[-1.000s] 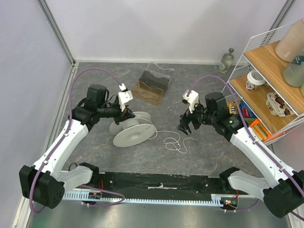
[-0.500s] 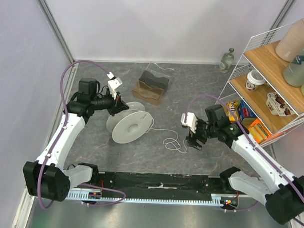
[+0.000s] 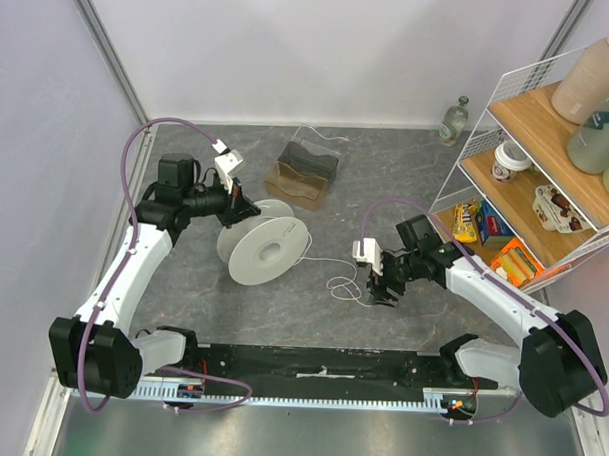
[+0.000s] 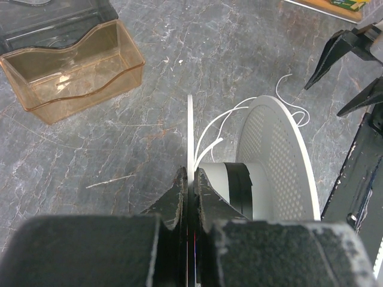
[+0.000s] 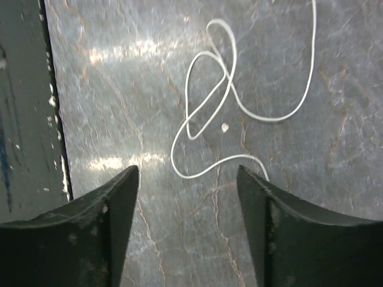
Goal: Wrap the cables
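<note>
Right wrist view showed the right gripper with its two dark fingers spread wide, pointing down at the table and holding nothing. The loose cable lay flat just beyond the tips in a crossed loop, with what looked like its free end curling in close to one fingertip. The wire was far thinner than a finger, so it would probably handle as light, limp and slippery, and be hard to lift off a flat surface. The crossing of the loop, or the stretch near the free end, seemed the likeliest place to pinch. On the other side, the left gripper had its fingers pressed together on the thin rim of the white spool, which stood tilted on edge. A few turns of cable already ran from the hub out towards the loose loops. The spool looked like light plastic, and a pull on the wire might turn or tip it in so narrow a grip. An amber tray sat just behind the spool, near enough to crowd it. The black rail lay near the right fingers, while the wire shelf and the bottle stood well apart.
</note>
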Robot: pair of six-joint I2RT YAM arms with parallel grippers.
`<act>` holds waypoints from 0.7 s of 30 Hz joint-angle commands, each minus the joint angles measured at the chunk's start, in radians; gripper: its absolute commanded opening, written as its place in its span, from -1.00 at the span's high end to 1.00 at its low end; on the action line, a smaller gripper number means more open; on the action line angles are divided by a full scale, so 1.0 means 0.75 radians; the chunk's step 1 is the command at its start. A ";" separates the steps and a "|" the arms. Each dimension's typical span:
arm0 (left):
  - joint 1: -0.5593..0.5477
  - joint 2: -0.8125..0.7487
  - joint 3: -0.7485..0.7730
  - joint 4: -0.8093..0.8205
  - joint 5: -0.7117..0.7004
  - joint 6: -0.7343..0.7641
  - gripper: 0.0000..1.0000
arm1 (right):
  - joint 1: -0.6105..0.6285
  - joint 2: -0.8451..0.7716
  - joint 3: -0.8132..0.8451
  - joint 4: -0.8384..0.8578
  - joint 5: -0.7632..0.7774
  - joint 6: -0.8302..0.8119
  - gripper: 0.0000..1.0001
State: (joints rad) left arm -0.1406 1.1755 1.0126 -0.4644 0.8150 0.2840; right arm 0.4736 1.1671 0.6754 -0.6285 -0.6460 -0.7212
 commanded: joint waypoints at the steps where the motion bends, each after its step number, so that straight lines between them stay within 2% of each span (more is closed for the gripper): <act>1: 0.009 -0.007 0.092 0.081 0.077 -0.062 0.97 | -0.002 0.066 0.106 0.108 -0.159 0.143 -0.39; 12: 0.030 -0.017 0.190 0.143 0.093 -0.266 0.97 | 0.033 0.274 0.126 0.292 -0.153 0.413 -0.12; 14: 0.042 -0.019 0.212 0.145 0.089 -0.311 0.96 | 0.041 0.309 0.145 0.296 -0.151 0.436 0.18; 18: 0.087 -0.019 0.257 0.159 0.098 -0.442 0.96 | 0.043 0.332 0.165 0.245 -0.092 0.416 0.96; 21: 0.116 -0.023 0.292 0.163 0.110 -0.507 0.97 | 0.041 0.297 0.169 0.204 -0.031 0.399 1.00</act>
State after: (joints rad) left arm -0.0814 1.1828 1.1492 -0.4164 0.8349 0.0479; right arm 0.5022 1.4155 0.7609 -0.4606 -0.7189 -0.4206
